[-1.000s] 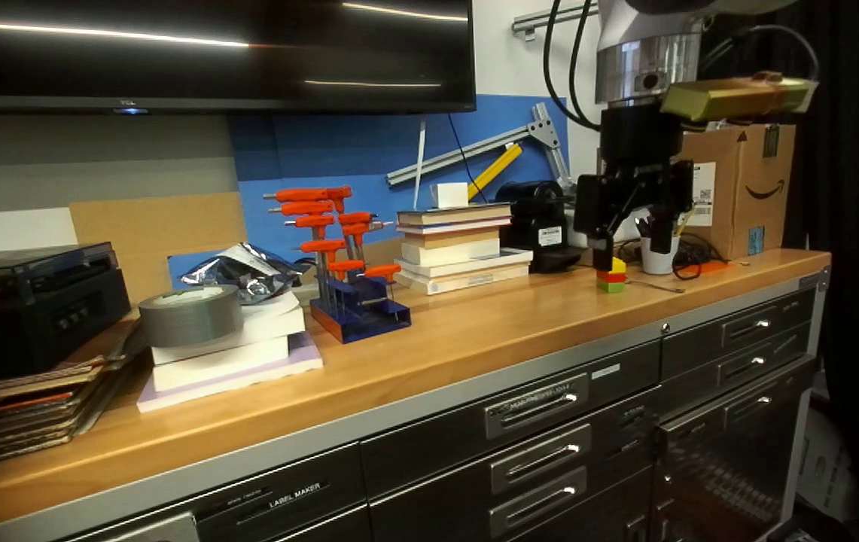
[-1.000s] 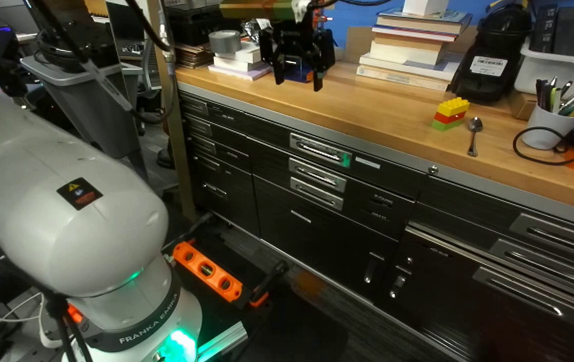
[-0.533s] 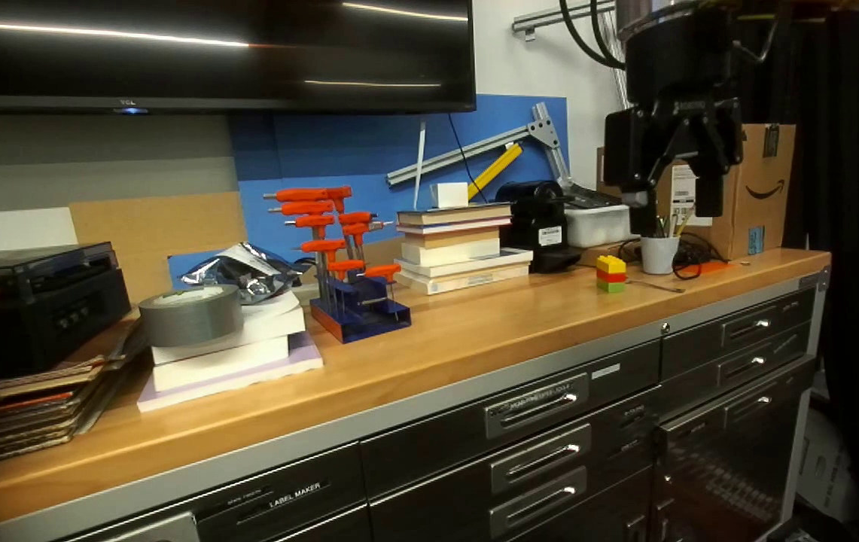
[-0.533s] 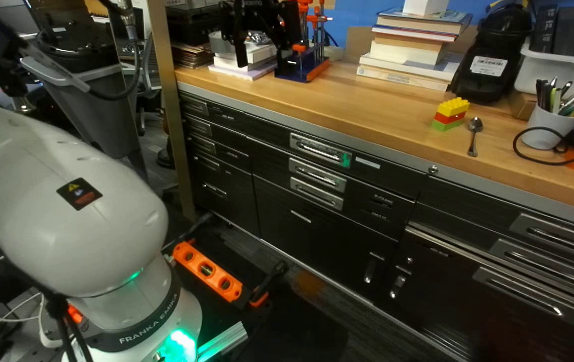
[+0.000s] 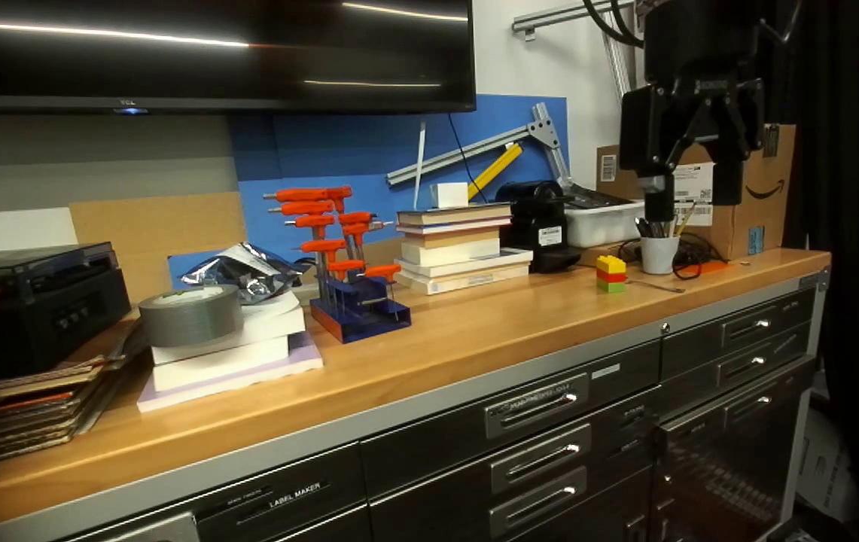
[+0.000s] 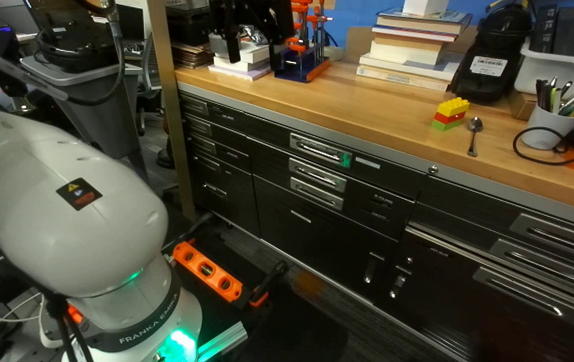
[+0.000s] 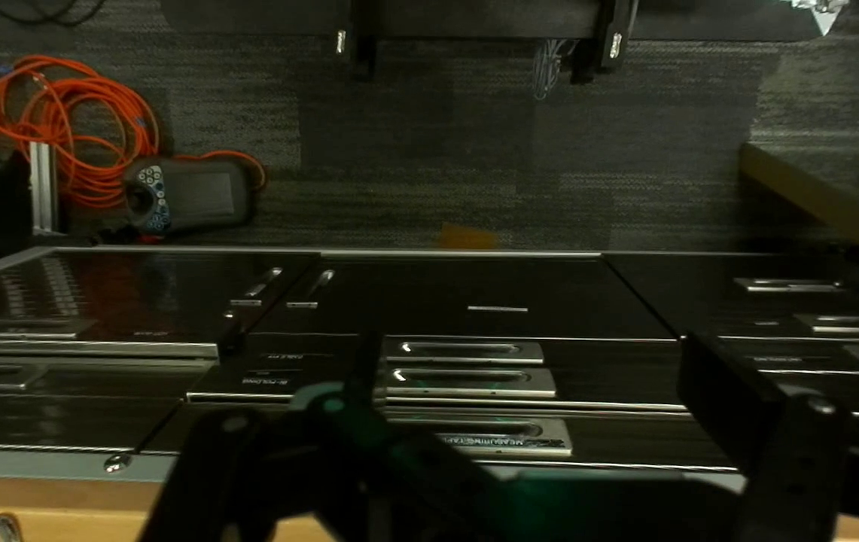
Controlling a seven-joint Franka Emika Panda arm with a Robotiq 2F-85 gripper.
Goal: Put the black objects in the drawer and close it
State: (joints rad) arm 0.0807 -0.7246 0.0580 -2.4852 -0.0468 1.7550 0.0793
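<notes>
Closest in an exterior view is the robot's arm [image 6: 65,226], a smooth, rounded grey-white shell, glowing green low on its base. Past it lies an orange bar [image 6: 216,276] with three round cut-outs. The gripper [image 5: 694,197], matt black and angular, hangs in the air, its blunt fingers [image 5: 728,181] spread well apart. In the wrist view they frame a dark metal cabinet [image 7: 459,286] and ribbed grey carpet [image 7: 429,143].

The wide, shallow drawer [image 5: 467,435], dark and faintly streaked, sits flush and shut under the bench [image 5: 489,324]; its bright bar handle [image 6: 320,151] runs along a flat metal plate. The bench top is warm, glossy wood.

On it stand toy bricks [image 6: 450,114], knobbed yellow over red and green, near a shiny spoon [image 6: 474,137]. A white, tapered cup [image 6: 551,118] holds slim pens [image 6: 563,95]. Farther back come books [image 6: 407,50] in an uneven pile and a black boxy device [image 6: 483,86]. Behind spread a flat blue panel [image 5: 354,150] and a glossy television [image 5: 211,60].
</notes>
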